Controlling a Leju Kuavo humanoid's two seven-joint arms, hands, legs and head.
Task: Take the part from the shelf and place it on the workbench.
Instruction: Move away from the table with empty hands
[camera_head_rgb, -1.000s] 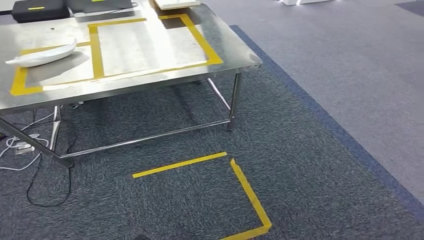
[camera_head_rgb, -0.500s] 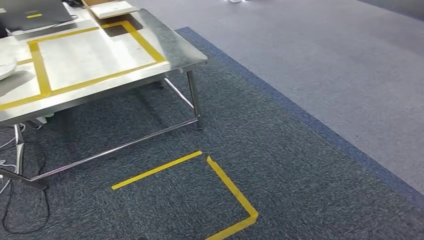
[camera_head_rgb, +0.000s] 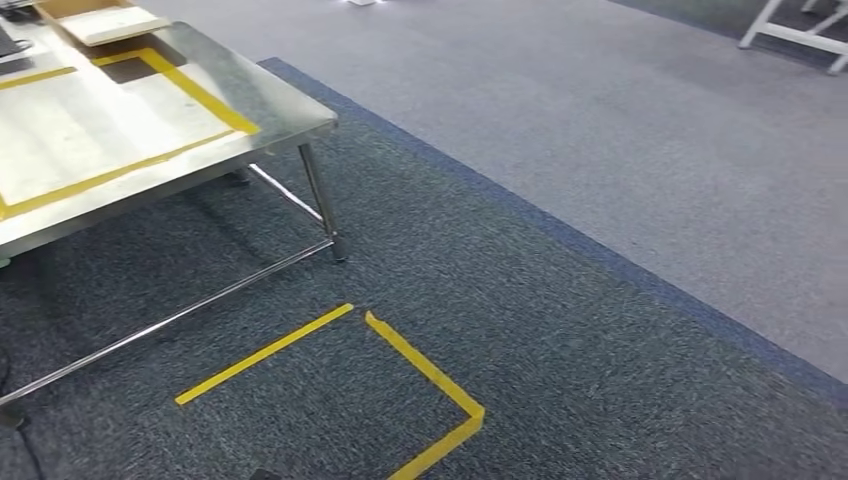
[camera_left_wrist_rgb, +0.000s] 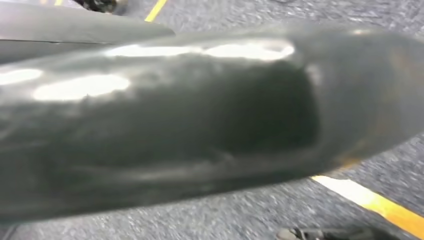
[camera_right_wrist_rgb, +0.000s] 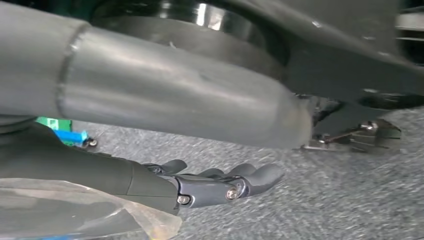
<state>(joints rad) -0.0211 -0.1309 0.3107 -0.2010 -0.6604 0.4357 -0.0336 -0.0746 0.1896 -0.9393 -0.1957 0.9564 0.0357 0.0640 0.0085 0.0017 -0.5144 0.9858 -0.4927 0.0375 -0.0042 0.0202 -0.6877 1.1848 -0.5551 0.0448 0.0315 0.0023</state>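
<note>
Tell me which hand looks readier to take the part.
Right, tentatively: the right hand hangs above the carpet, fingers apart and holding nothing. I cannot judge the left hand here.

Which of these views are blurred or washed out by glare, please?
Head view: sharp, though the steel workbench top glares pale. Left wrist view: close, soft, white highlights on a dark curved surface. Right wrist view: carpet streaked with motion blur, the right hand fairly crisp.

No writing, label or number can be read anywhere here, on table, floor tape or robot.
</note>
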